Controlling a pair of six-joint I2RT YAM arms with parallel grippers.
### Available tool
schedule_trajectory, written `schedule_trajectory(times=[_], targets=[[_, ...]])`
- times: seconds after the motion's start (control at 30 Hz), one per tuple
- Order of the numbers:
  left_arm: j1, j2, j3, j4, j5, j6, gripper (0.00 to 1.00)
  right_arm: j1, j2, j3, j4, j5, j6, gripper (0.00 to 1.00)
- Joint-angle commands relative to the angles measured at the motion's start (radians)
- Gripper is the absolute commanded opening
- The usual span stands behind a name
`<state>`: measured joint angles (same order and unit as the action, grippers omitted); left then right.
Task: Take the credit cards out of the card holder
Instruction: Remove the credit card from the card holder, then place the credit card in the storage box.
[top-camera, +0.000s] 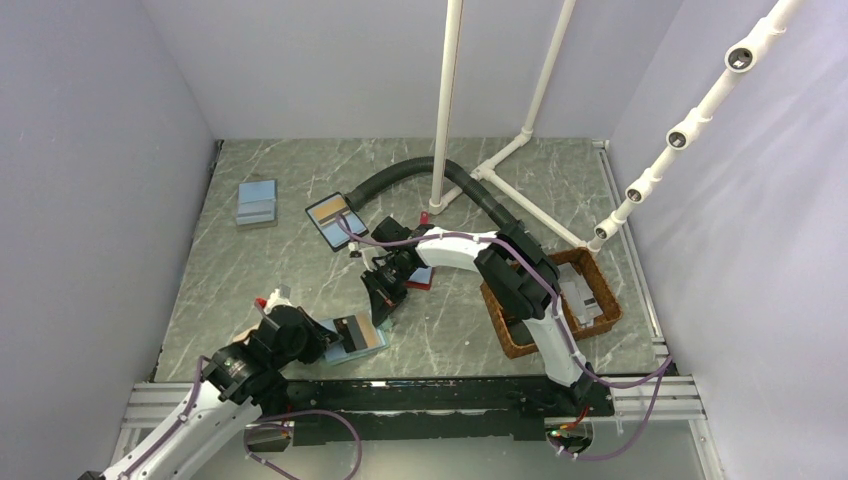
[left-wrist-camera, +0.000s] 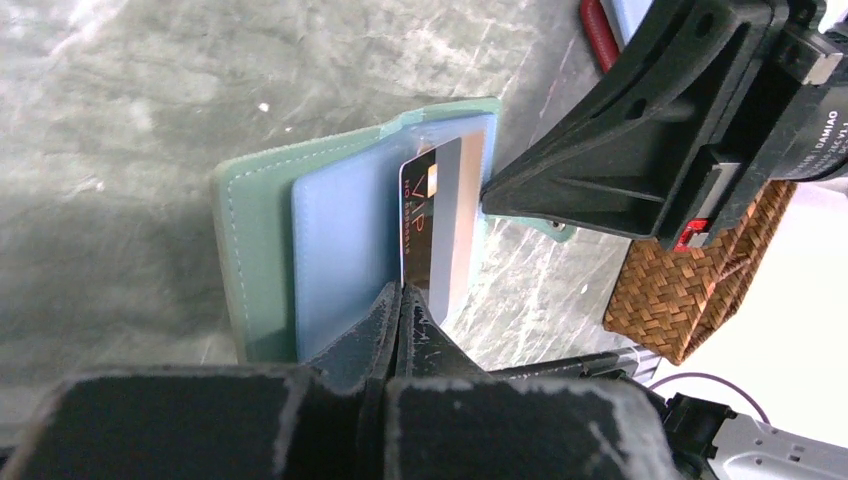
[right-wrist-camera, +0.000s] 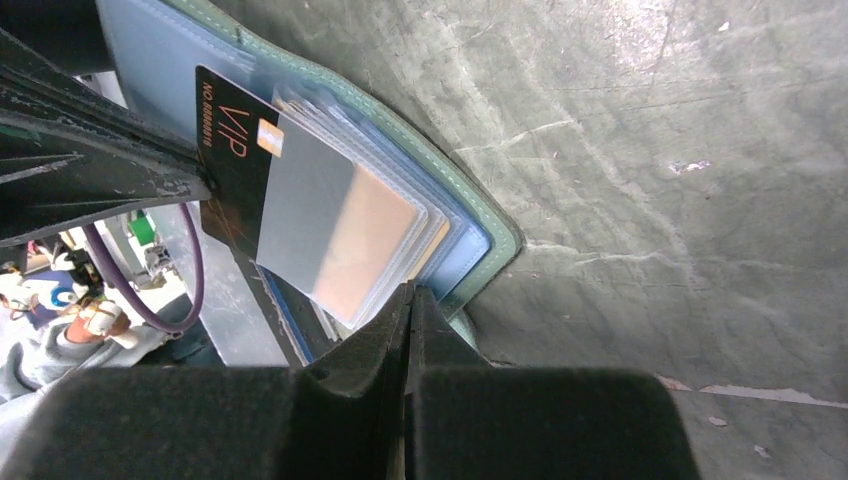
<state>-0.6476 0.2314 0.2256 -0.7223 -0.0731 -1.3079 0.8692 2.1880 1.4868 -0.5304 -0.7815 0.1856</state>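
Top view: card holder (top-camera: 362, 338) lies open on the grey marbled table (top-camera: 300, 270), near the front edge, between my two grippers. Detail is too small there to read grips.

Left wrist view: my left gripper (left-wrist-camera: 402, 300) has its fingers pressed together on the near edge of a credit card (left-wrist-camera: 440, 230), no gap showing. The card sits partly out of the holder's pale blue inner face. The holder's outer cover is matte teal with a stitched seam and rounded corners. My right gripper (left-wrist-camera: 490, 190) shows here side-on, tip against the holder's far edge.

Right wrist view shows:
- the card is glossy, with a dark end printed "VIP" in orange, then grey and tan bands
- a stack of clear plastic sleeves is fanned out under it
- my right fingers are closed tight on the holder's edge, at the sleeves and blue lining
- my left gripper's tips pinch the card's dark end

The top view shows the rest:
- red-edged holder (top-camera: 422, 280) just behind my right gripper
- black-edged holder (top-camera: 335, 218) and blue holder (top-camera: 257, 203) farther back
- woven wicker basket (top-camera: 590, 290) to the right
- white pipe frame (top-camera: 445, 100) at the back
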Motion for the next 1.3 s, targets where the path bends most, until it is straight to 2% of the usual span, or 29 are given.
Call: schedule_trajectory(times=[0.0,0.33,0.43,0.57,0.73,0.93,1.07,1.27], targets=[[0.001,0.038,0.101,-0.104,-0.049,-0.041,0.0,-0.01,0.022,-0.016,-0.04,0.181,-0.063,0.0],[0.001,0.001,0.226,-0.263,-0.098,-0.061,0.0,-0.012,-0.003,-0.001,-0.063,0.203,-0.109,0.01],[0.0,-0.032,0.245,-0.243,-0.104,-0.018,0.0,-0.015,-0.061,0.011,-0.085,0.13,-0.172,0.07],[0.0,-0.063,0.251,-0.14,-0.101,0.107,0.0,-0.03,-0.177,0.055,-0.179,-0.018,-0.355,0.21],[0.0,-0.032,0.232,0.094,-0.022,0.325,0.0,-0.114,-0.286,0.116,-0.391,-0.203,-0.595,0.39],[0.0,0.086,0.197,0.506,0.111,0.539,0.0,-0.283,-0.38,0.11,-0.503,-0.417,-0.66,0.53],[0.0,0.255,0.187,0.792,0.21,0.549,0.0,-0.324,-0.461,0.032,-0.426,-0.463,-0.594,0.61],[-0.002,0.527,0.228,1.08,0.315,0.518,0.0,-0.378,-0.532,-0.09,-0.23,-0.482,-0.398,0.62]])
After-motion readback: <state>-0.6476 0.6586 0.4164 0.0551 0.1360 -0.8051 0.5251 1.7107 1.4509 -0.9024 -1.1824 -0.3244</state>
